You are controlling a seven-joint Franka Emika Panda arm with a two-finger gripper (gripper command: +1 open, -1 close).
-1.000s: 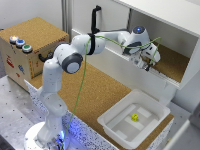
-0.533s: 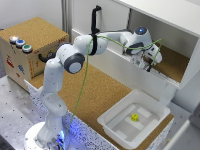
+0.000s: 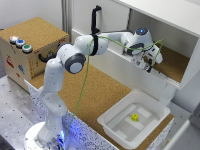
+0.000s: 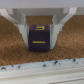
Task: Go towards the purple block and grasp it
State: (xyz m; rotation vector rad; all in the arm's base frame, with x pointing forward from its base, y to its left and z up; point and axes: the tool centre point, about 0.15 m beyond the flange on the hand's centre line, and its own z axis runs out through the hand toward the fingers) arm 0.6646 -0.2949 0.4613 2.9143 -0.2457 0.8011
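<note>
In the exterior view, the arm's white base stood nearest the camera, on a speckled grey table. Just toward the exterior view's right of it, a white tray rested on a cork board, and a small yellow block lay inside the tray near its middle. Farther back, on the exterior view's left, a cork-topped box carried three round buttons near its front corner. A green cable trailed down from the arm toward the base.

The arm reached away from the base over a low white wall and into an open white shelf with a cork floor, at the far right of the exterior view. The gripper pointed down at that cork floor, close behind the wall.

In the wrist view, the purple block sat on the cork directly between the two white fingers, with yellow markings on its faces. The fingers were closed against the block, one on each side of it. Nearer the wrist camera, dark speckles marked the white top edge of the wall beside the cork.
</note>
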